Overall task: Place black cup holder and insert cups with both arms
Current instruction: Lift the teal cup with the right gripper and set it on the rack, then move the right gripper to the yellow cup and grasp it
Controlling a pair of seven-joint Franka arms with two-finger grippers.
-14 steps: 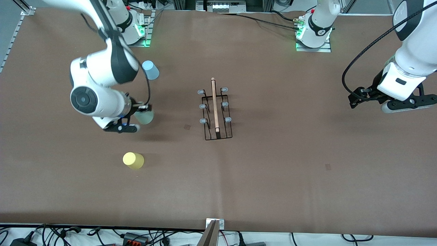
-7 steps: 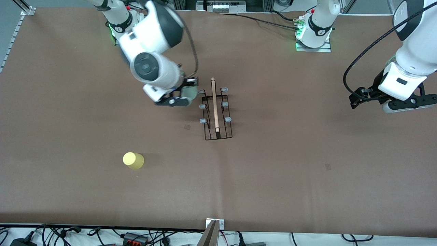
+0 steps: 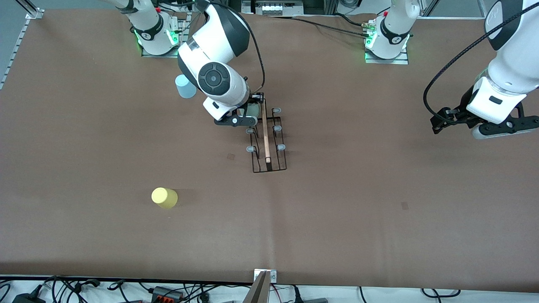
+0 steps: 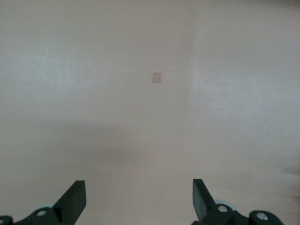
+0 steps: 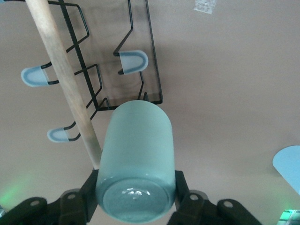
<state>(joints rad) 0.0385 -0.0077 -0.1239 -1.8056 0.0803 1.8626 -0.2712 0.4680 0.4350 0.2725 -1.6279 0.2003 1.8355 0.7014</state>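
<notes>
The yellow cup (image 3: 164, 198) stands alone on the brown table (image 3: 379, 219), toward the right arm's end and nearer the front camera than everything else. The light blue cup (image 3: 185, 86) sits close to the right arm's base, partly hidden by that arm. The right gripper (image 3: 252, 110) hangs over the end of the rack farthest from the front camera, its fingers (image 5: 183, 190) clamped tight on the sides of the green cup (image 5: 136, 159), which lies tilted beside the wooden handle (image 5: 65, 79). The black cup holder (image 3: 267, 139) stands at the middle of the table, and its blue-tipped prongs (image 3: 281, 147) that show carry no cup. The left gripper (image 3: 438, 124) waits over bare table at the left arm's end, its fingers (image 4: 75, 201) spread wide and holding nothing.
</notes>
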